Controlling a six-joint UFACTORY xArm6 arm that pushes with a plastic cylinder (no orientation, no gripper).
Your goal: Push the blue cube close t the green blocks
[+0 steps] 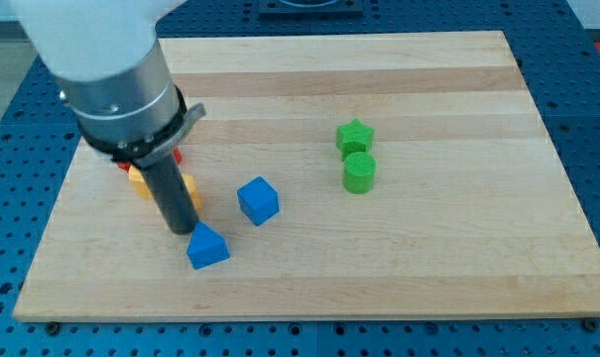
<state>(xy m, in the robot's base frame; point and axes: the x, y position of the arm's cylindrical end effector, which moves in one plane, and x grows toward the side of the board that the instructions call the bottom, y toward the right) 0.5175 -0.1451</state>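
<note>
The blue cube (258,200) sits on the wooden board (309,288) left of centre. Two green blocks lie to its right: a green star (355,136) and, just below and touching it, a green cylinder (359,172). My tip (181,229) is at the lower left, left of and slightly below the blue cube, with a clear gap between them. A second blue block, a wedge shape (207,247), lies just right of and below the tip, very near it.
Yellow blocks (188,188) and a red block (178,156) are partly hidden behind the rod and the arm's grey body (116,79) at the left. A blue perforated table (592,119) surrounds the board.
</note>
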